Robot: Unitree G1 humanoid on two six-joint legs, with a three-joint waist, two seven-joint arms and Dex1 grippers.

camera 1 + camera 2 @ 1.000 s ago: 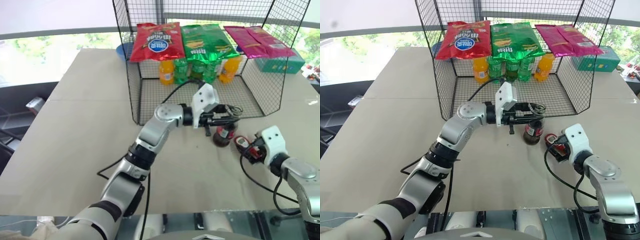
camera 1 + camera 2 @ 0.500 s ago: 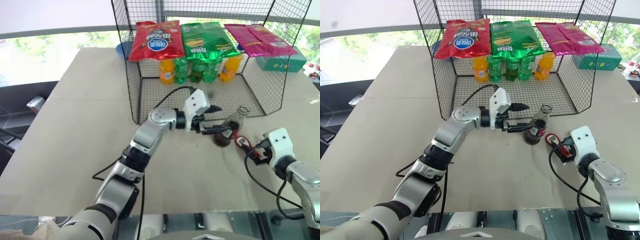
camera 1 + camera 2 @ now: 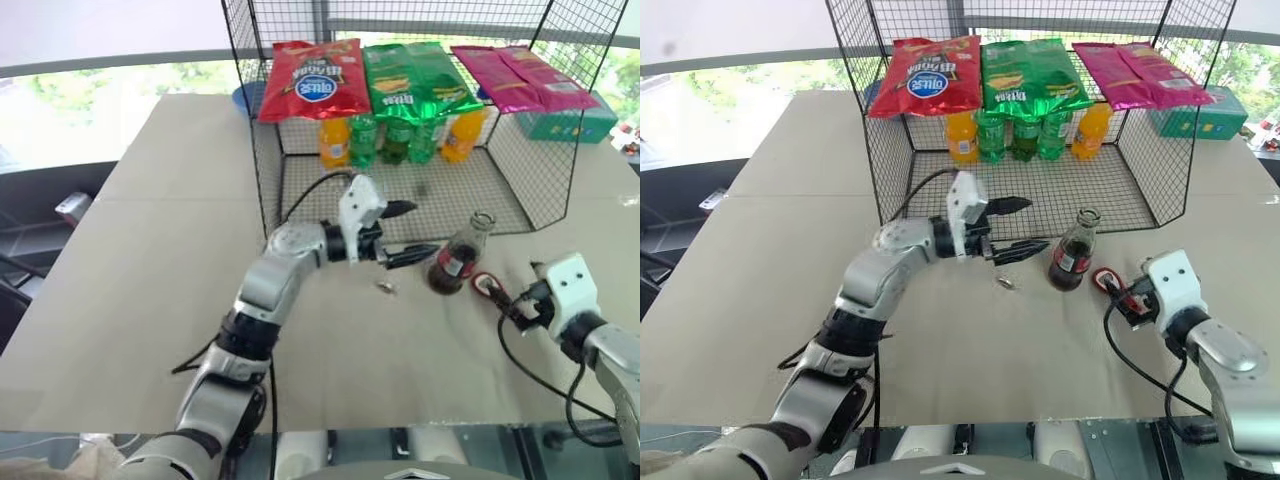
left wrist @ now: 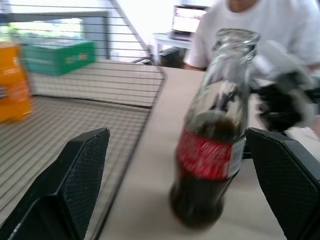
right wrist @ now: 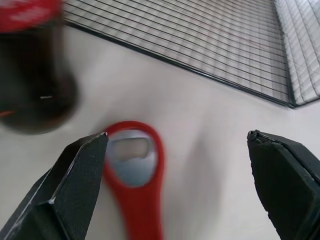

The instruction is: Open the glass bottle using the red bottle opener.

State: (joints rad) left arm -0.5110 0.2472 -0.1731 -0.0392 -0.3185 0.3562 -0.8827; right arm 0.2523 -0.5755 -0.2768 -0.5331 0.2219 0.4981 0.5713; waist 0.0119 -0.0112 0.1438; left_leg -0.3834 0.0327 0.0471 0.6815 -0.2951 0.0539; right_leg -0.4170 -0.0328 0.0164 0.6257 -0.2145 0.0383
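Item: small clear glass cola bottle (image 3: 458, 257) with dark drink and red label band, standing upright on the beige desk (image 3: 150, 270), just outside the front edge of the black wire mesh cage (image 3: 300, 190). Condition: mouth bare, no cap on the neck in the left wrist view; a small metallic piece (image 3: 386, 287) lies on the desk just left of the bottle, probably the removed cap, though too small to confirm. Item: small red bottle opener (image 3: 487, 287) with ring head and short handle, lying flat on the desk just right of the bottle's base, apart from it. Left gripper (image 3: 405, 233): jaws released and spread wide, level, pointing at the bottle from its left, nothing between them. Right gripper (image 3: 518, 305): jaws likewise spread and empty, poised astride the opener's handle. Task status, as judged: opening appears complete; both tools are set down and only withdrawal of the arms seems left. Change against the earlier pictures: a second ago the left jaws were clenched about the bottle's neck and the right gripper sat close against the opener beside the bottle; half a second ago the bottle stood upright while the left jaws parted; now the bottle stands free, the left gripper has drawn back leftward, the right has eased back, and the small metallic piece is newly visible on the desk.
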